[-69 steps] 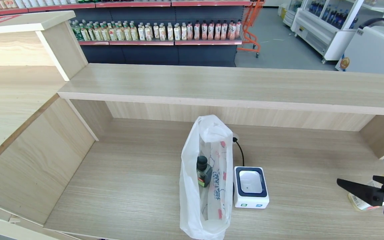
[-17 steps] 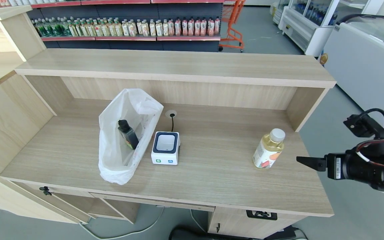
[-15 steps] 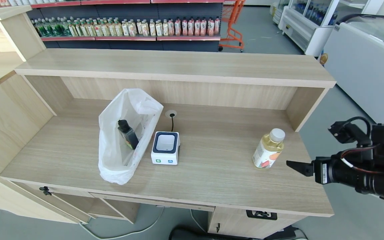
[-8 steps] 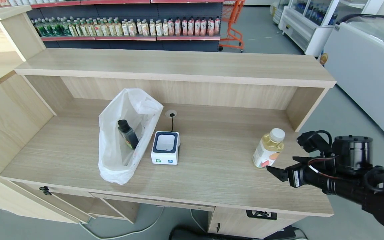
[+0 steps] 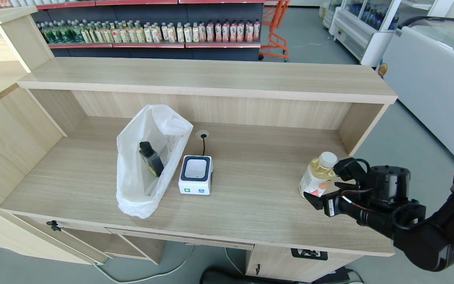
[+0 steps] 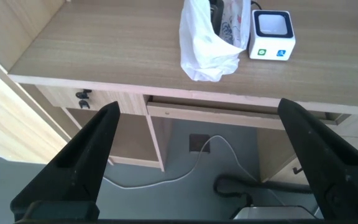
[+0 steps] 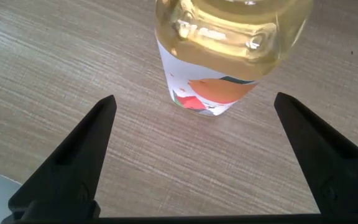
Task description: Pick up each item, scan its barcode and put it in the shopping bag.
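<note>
Now the right gripper (image 7: 196,99), jaws spread wide, draws right up to the drink bottle (image 5: 317,175) near the desk's (image 5: 258,189) right edge, so grasping likely follows.

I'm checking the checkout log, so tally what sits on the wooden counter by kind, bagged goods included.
Bags: 1, a white translucent plastic shopping bag.
Bottles: 2, a clear plastic bottle of yellow drink with a white cap and a dark bottle with a black cap inside that bag.
Scanners: 1, a white box-shaped barcode scanner.
Total: 4.
</note>
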Tool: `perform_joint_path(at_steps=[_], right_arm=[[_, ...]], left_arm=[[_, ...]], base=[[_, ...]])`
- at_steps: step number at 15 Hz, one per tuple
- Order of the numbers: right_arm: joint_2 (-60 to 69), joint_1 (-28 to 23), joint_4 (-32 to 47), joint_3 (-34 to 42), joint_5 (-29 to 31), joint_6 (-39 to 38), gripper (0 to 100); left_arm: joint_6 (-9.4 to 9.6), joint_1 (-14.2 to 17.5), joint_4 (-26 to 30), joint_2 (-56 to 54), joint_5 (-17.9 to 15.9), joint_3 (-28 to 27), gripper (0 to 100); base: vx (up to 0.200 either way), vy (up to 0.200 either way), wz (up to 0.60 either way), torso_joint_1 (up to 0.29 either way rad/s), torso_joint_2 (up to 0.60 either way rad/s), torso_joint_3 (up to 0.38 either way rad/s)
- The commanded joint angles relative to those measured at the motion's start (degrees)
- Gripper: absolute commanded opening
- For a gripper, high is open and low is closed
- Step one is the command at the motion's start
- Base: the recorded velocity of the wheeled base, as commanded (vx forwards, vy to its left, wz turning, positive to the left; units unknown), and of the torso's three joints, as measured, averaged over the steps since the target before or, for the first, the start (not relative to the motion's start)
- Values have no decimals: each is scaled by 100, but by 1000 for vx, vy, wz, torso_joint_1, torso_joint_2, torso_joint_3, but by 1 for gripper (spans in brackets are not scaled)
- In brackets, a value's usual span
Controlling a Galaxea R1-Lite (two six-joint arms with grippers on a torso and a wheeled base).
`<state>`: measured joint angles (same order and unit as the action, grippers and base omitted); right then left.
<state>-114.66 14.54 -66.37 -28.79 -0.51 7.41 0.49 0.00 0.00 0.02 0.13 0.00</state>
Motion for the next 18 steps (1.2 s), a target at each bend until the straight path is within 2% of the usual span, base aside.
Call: perform_joint_path(at_steps=[1, 7, 12, 18], right_arm=[[-188, 84, -26, -109, -2, -64, 100], [-592, 154, -360, -513, 165, -91, 100], [-1067, 242, -1151, -680, 174, -64, 100], [-1155, 198, -1159, -1111, 209, -47, 100]], left_arm=[[4, 0, 0, -2, 4, 0, 100], [-5, -9, 0, -2, 4, 0, 100], [-5, 0, 0, -2, -5, 0, 100], [-5, 0, 0, -2, 4, 0, 100]], base=[[0, 0, 0, 0, 0, 0], [0, 0, 0, 0, 0, 0], [0, 0, 0, 0, 0, 0], [0, 0, 0, 0, 0, 0]])
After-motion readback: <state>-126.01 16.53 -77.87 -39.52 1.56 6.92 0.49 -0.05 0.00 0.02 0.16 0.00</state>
